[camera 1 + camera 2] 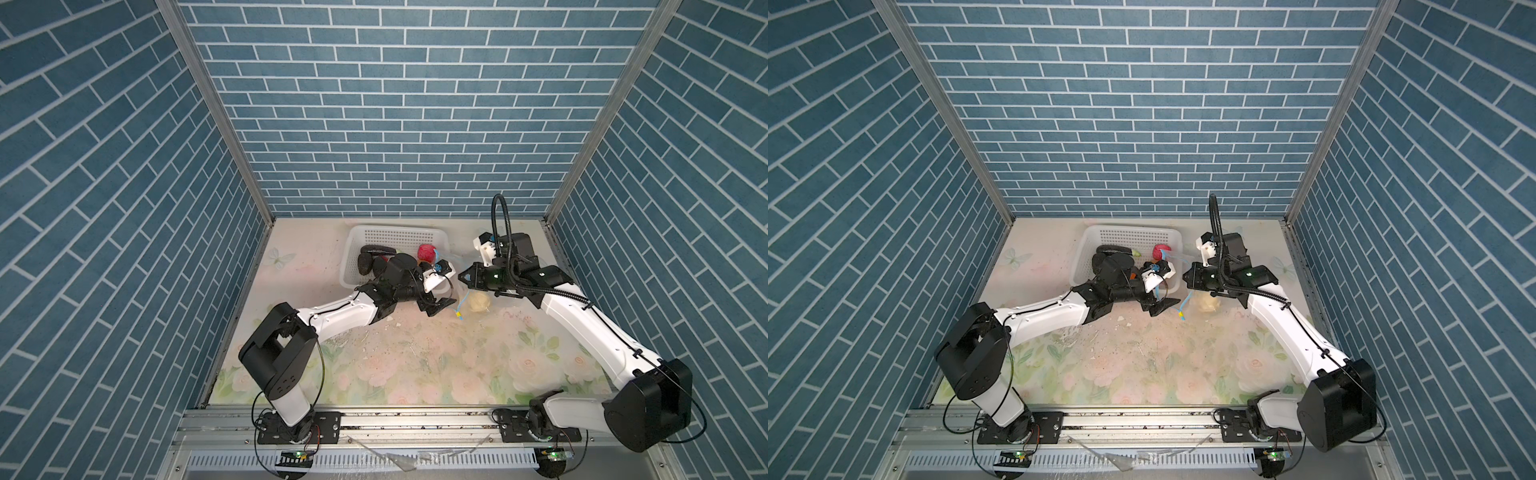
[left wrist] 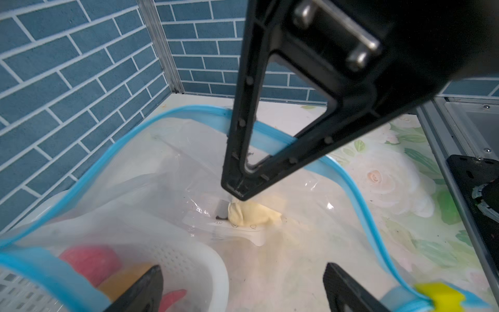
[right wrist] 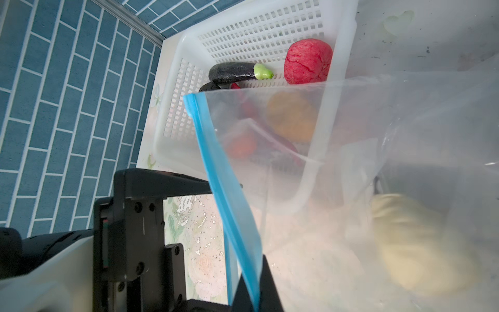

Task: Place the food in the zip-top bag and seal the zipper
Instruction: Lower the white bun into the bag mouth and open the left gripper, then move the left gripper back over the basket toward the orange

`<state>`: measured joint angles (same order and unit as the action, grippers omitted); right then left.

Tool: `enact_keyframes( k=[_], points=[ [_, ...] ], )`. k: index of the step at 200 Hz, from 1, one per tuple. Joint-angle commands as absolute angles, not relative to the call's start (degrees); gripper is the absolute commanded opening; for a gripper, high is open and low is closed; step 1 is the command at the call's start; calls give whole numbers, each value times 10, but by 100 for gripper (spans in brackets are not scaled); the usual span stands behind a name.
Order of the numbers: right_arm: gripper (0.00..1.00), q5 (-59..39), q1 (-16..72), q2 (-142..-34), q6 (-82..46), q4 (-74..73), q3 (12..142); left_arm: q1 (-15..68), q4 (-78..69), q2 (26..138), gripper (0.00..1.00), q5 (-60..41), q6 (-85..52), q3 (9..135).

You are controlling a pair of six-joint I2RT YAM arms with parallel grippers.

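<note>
The zip-top bag lies with its mouth held wide beside the basket. Its blue zipper rings the opening, and the yellow tab hangs at the near end. My right gripper is shut on the zipper strip and holds that edge up. My left gripper is open and empty at the bag's mouth, in both top views just left of the tab. One cream food piece lies inside the bag. A pink piece, a black one and an orange one sit in the basket.
The white perforated basket stands at the back middle of the table, touching the bag. The left arm's wrist hangs over its near corner. Blue brick walls enclose three sides. A metal rail runs along the front edge.
</note>
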<state>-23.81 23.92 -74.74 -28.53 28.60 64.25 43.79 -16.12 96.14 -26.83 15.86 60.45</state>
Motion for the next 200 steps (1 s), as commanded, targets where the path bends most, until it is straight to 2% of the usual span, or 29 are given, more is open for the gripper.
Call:
enact_keyframes(
  k=[1, 67, 127, 157, 200],
  points=[
    [0, -247, 238, -752, -288, 286, 647, 440, -153, 966, 94, -265, 157, 612],
    [0, -228, 238, -757, -291, 295, 644, 440, -129, 938, 98, -243, 100, 629],
    [0, -218, 237, -755, -299, 300, 642, 424, -51, 890, 99, -200, -37, 650],
    [0, -215, 236, -759, -299, 303, 642, 414, 65, 882, 99, -150, -87, 703],
    [0, -219, 237, -768, -301, 299, 646, 396, 249, 936, 99, -85, -157, 820]
  ],
)
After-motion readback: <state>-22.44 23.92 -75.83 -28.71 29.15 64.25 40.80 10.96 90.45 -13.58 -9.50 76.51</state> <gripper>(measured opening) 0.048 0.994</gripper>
